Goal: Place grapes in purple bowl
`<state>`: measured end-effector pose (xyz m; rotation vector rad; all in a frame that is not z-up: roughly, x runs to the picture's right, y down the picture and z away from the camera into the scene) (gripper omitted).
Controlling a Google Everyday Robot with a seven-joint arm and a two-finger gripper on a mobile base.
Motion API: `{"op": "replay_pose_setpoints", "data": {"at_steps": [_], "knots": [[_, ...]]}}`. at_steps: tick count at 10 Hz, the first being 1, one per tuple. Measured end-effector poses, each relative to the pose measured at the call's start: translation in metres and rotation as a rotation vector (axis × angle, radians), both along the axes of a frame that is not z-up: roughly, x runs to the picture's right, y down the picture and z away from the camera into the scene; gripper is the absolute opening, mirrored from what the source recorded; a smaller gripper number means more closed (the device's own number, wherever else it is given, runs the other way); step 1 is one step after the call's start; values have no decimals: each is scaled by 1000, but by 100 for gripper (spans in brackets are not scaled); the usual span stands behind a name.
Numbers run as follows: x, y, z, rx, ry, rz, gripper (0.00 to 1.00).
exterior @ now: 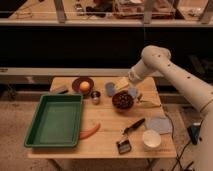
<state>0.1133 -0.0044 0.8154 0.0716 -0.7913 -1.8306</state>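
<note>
Blurred tool (133, 91), apparently well above grapes (122, 101)

Table (107, 119) under end effector (131, 91) (grapes)

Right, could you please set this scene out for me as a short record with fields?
gripper: high over the back right of the table, well above the grapes
grapes: dark bunch right of table centre, not in the purple bowl
purple bowl: back of the table, left of the grapes, holding an orange fruit
green tray: left side of the table
white bowl: front right
task state: grapes not yet placed
</note>
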Motion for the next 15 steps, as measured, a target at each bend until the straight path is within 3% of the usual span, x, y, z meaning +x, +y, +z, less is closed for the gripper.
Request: {"op": "replay_pose_setpoints", "data": {"at_steps": [4, 8, 10, 12, 15], "knots": [[-15, 33, 44, -50, 53, -36, 80], [-8, 45, 62, -81, 128, -36, 80], [0, 46, 63, -83, 160, -22, 71], [2, 46, 64, -82, 176, -15, 52], [1, 49, 66, -78, 197, -20, 49]]}}
